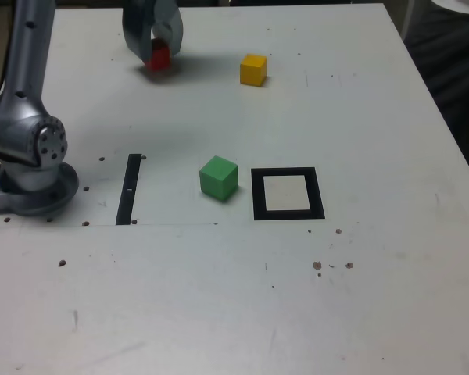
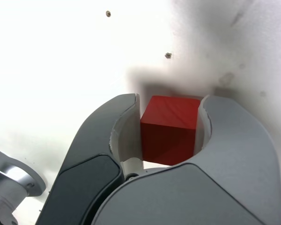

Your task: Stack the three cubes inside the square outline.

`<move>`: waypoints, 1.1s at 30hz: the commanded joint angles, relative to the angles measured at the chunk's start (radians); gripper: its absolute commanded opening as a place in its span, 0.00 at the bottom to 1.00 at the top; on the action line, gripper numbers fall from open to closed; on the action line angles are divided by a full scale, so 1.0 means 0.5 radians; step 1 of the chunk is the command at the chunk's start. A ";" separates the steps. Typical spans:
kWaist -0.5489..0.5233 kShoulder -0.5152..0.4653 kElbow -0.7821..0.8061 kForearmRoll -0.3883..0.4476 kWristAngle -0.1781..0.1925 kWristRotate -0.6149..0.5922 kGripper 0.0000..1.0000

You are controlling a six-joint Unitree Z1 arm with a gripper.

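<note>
The gripper (image 1: 158, 45) of the robot arm (image 1: 30, 55) is at the far left of the desk (image 1: 164, 305) in the exterior view, and its jaws are closed on the red cube (image 2: 171, 126). In the wrist view the red cube sits between the two jaws, touched on opposite sides, with its top face and one darker side face showing. Whether its underside touches the desk I cannot tell.

The yellow cube (image 1: 253, 70) rests on the far part of the desk, well to the right of the red cube. The green cube (image 1: 219, 177) lies nearer, a little to the left of the yellow one, and is turned so that a corner points toward the near side. The black square outline (image 1: 261, 195) is close to the green cube on its right, apart from it, and frames a pale inner square. All three cubes are outside this outline.

To the left of the green cube, a thin black strip (image 1: 129, 190) runs from near to far. Left of the strip stands the arm's round base (image 1: 35, 193). Small dark marks are scattered over the pale desk surface.
</note>
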 commanded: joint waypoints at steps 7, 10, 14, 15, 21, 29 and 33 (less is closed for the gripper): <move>-0.317 -0.217 0.195 -0.053 -0.007 -0.056 0.28; -0.430 -0.278 0.250 -0.054 -0.018 -0.092 0.28; -0.584 -0.372 0.324 -0.060 -0.041 -0.150 0.28; -0.618 -0.394 0.341 -0.062 -0.048 -0.164 0.28; -0.837 -0.506 0.426 -0.065 -0.072 -0.252 0.28; -1.163 -0.603 0.531 -0.080 -0.099 -0.416 0.28; -1.347 -0.630 0.563 -0.091 -0.118 -0.515 0.28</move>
